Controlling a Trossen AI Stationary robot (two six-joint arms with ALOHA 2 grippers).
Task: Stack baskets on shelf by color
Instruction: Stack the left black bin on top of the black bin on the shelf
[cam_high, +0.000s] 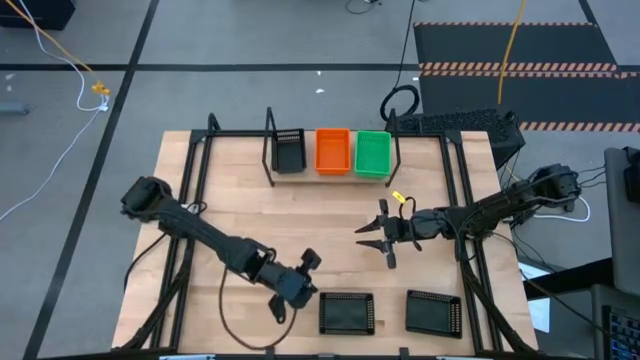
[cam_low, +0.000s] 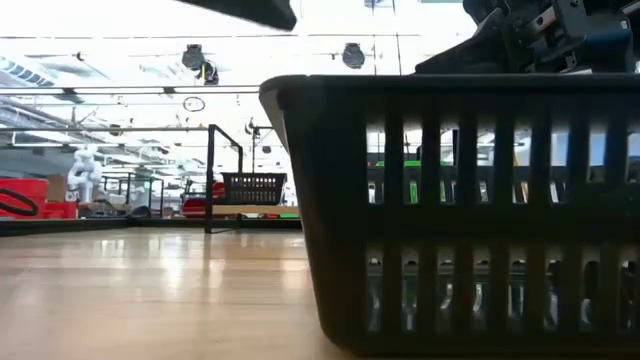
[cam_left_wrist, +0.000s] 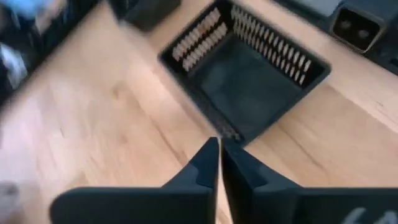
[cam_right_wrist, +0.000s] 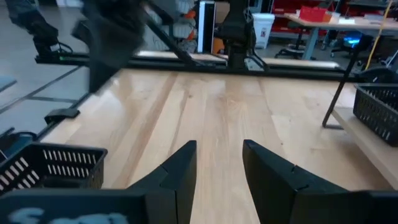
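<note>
So we've got the left gripper (cam_high: 308, 262) held well above the near part of the table, fingers (cam_left_wrist: 208, 163) pinched together with nothing between them. Just past its tips in the wrist view is a black basket (cam_high: 346, 313), lying flat on the wood, not touching the gripper. A second black basket (cam_high: 433, 312) sits just beside that one, further toward the right arm's side, both along the near edge of the wooden table (cam_high: 230, 190).

The right gripper (cam_high: 378, 242) hovers over the middle of the table, fingers (cam_right_wrist: 180, 168) spread apart and empty, only bare wood between them.

Farther out from both grippers, at the far edge, we see the shelf (cam_high: 330, 178) with its black tube frame. On it, in a row: a third black basket (cam_high: 288, 151), then an orange basket (cam_high: 333, 151), then a green basket (cam_high: 373, 155), the orange and green ones right next to each other. We can't tell how many are stacked in each.
</note>
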